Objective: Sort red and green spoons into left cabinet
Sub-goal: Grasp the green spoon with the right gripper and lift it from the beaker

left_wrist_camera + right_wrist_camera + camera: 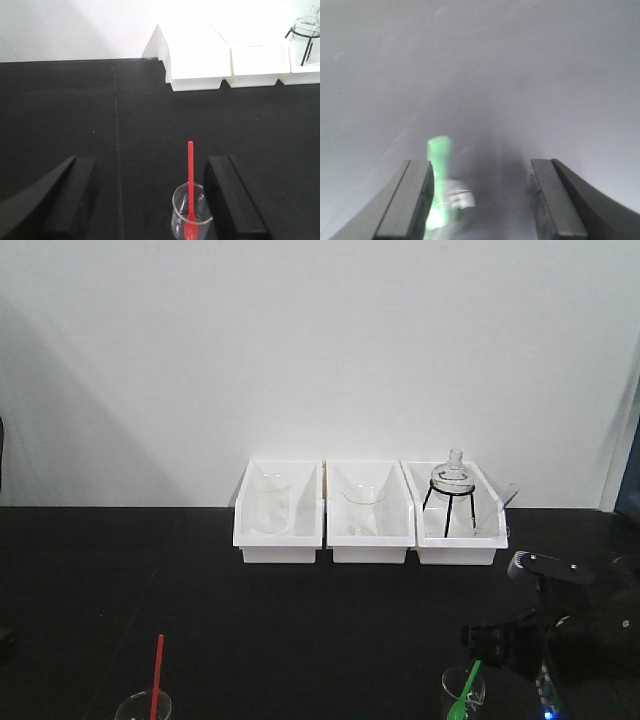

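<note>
The red spoon [156, 672] stands handle-up in a small glass beaker [143, 707] at the table's front left. In the left wrist view the red spoon [190, 185] and its beaker [192, 212] sit between the wide-open fingers of my left gripper [149, 167], closer to the right finger [227, 195] and not touching it. The green spoon [466, 690] stands in another beaker [463, 692] at the front right. My right gripper [488, 640] hovers just over it. In the blurred right wrist view my right gripper [480, 167] is open, with the green spoon [439, 155] beside its left finger [410, 200]. The grey cabinet is out of view.
Three white plastic bins [279, 540] stand side by side at the back of the black table [300, 630], against a white wall. They hold glass beakers, and the right bin holds a flask on a black tripod [452, 490]. The bins also show in the left wrist view [200, 70].
</note>
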Available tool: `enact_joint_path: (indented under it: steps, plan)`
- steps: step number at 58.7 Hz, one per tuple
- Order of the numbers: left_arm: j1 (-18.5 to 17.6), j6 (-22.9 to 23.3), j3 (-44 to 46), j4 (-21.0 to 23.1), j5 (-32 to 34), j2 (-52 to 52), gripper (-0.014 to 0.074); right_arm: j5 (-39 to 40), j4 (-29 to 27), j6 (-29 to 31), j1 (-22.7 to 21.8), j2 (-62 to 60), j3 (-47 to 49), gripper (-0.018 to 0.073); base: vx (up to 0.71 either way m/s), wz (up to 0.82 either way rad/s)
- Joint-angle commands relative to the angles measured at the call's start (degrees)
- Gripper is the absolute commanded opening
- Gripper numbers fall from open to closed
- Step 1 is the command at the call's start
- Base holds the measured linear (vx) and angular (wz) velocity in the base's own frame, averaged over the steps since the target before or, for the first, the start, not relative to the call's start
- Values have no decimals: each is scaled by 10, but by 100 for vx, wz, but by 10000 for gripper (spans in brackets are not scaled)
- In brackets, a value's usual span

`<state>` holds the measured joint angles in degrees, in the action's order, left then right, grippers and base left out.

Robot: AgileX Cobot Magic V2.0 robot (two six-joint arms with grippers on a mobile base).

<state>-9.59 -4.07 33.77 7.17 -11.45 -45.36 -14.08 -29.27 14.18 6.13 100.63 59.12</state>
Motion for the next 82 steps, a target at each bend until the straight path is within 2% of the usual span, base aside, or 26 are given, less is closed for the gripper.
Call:
enact_joint_path:
  steps: [1, 10, 17, 38, 57, 69, 82]
  plan:
    - [-2, -2, 19, 5, 45, 2, 554, 53, -61, 60, 17, -25, 20, 459, 0, 0]
    - [-2, -2, 19, 4, 45, 2, 554, 73, -123, 119, 38, -9, 20, 459, 0, 0]
    - [-2, -2, 19, 4, 45, 2, 554, 73, -146, 132, 39, 4, 20, 459, 0, 0]
    - [-2, -2, 19, 4, 45, 2, 554, 111, -146, 144, 39, 8, 20, 454, 0, 0]
    - [-2, -2, 19, 4, 45, 2, 554, 121, -146, 144, 39, 28, 20, 397, 0, 0]
    - [-2, -2, 19, 4, 43, 2, 554, 135, -147, 143, 39, 28, 20, 284, 0, 0]
    - [-2, -2, 19, 4, 41, 2, 554, 137, -148, 143, 39, 28, 20, 44, 0, 0]
